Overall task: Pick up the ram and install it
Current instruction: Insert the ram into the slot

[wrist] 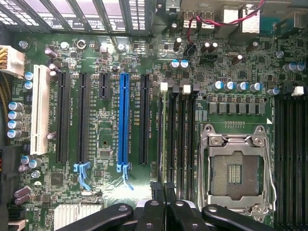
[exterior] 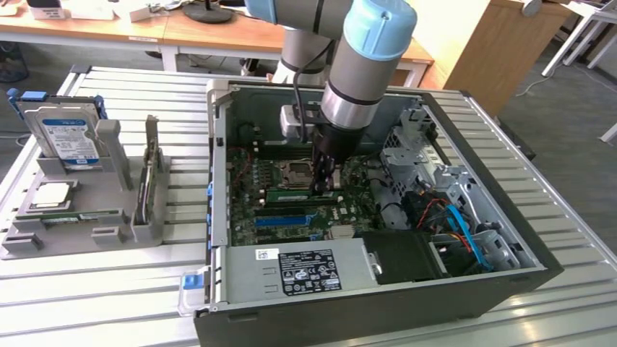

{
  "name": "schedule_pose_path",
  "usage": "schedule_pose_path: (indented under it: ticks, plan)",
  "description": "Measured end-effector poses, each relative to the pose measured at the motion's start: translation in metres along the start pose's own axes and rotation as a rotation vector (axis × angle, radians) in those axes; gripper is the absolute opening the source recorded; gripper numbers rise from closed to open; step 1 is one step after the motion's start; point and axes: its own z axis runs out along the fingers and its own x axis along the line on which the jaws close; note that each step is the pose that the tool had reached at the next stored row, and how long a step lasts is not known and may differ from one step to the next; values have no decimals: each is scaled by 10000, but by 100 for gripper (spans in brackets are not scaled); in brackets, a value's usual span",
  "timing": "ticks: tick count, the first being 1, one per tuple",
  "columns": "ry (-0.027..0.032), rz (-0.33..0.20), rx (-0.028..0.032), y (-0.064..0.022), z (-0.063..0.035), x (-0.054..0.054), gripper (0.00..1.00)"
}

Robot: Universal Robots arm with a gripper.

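Fingers [exterior: 324,173] of the robot arm [exterior: 362,79] reached down into the open computer case [exterior: 501,238] on the slatted worktop [exterior: 126,289] in the exterior view. They ended at the motherboard just beside the CPU socket [exterior: 292,172]. The ram [exterior: 299,194] stood on edge at their tips, along a memory slot. A grey fixture [exterior: 97,231] towards the exterior view's left carried a hard drive [exterior: 66,136], well apart from the case.

From the wrist, the fingers [wrist: 155,204] were drawn almost together and appeared to pinch the thin top edge of the ram [wrist: 163,139]. The stick ran edge-on in the memory slot nearest the black expansion slots, between the blue PCIe slot [wrist: 124,120] and the CPU socket [wrist: 238,171].
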Motion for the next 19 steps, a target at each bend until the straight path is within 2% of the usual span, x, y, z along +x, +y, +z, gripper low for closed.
schedule_pose_path:
  ticks: [15,17,18,19]
  plan:
    - [1,1,-1,-1,27,1,12]
    - [-1,0,0,-1,28,1,13]
    - [0,0,0,-1,27,1,18]
    - [0,0,1,-1,28,1,18]
